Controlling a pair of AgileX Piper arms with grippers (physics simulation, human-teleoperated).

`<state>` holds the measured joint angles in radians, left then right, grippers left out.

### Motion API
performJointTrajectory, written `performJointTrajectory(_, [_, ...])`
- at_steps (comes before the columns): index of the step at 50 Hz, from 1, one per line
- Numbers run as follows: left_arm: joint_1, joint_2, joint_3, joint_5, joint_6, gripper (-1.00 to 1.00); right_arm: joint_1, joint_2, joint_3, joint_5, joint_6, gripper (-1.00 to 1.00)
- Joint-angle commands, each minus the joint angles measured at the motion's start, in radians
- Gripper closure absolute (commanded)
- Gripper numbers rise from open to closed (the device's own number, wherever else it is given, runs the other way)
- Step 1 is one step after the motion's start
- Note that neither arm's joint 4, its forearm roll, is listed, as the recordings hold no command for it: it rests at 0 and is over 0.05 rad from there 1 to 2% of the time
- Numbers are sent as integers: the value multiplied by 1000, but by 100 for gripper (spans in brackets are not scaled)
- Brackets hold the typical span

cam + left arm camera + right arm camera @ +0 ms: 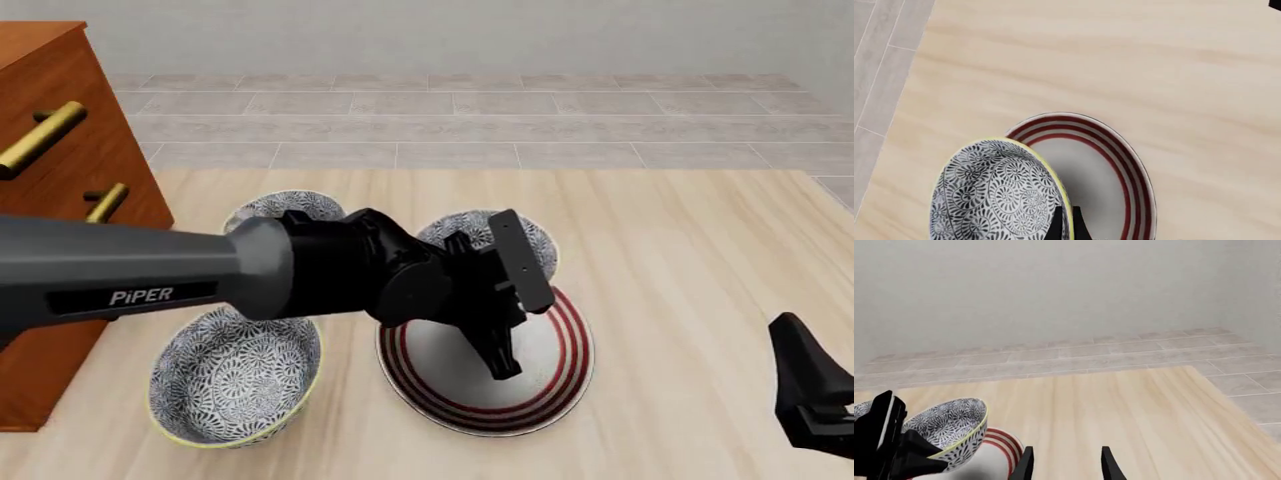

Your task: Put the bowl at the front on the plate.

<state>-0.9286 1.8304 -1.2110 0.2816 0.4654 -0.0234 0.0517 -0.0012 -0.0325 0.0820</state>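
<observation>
The bowl is ceramic, so I treat it as stiff, fairly heavy for a one-sided hold, glazed and slick, and liable to chip if it drops onto the plate. The thin yellow-green rim is the only place my fingers can bite, one inside the wall and one outside. My left gripper is clenched there, with the two tips almost together across the rim on the bowl's right side. Held from one edge, the bowl hangs tilted, its opening turned toward the left. It sits just left and far of my fingertips, and it overlaps the far-left part of the plate's red-ringed rim. It looks to be off the worktop, though I cannot see its foot. I judge that lowering it calls for a slow descent, levelling it first (a tilted foot on glazed china may skid). The two matching bowls sit to the left, apart from the plate. My right gripper waits near right, fingers spread and empty.
</observation>
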Motion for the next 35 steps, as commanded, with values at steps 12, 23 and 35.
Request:
performJointTrajectory(12, [-36,-35,-2,56,-21,100,5,11,0,-10,0,-100])
performJointTrajectory(23, [-45,-27,-4,69,-37,100,4,13,0,-13,2,-100])
performJointTrajectory(35, [-63,-23,-4,83,-75,100,5,28,0,-27,2,-100])
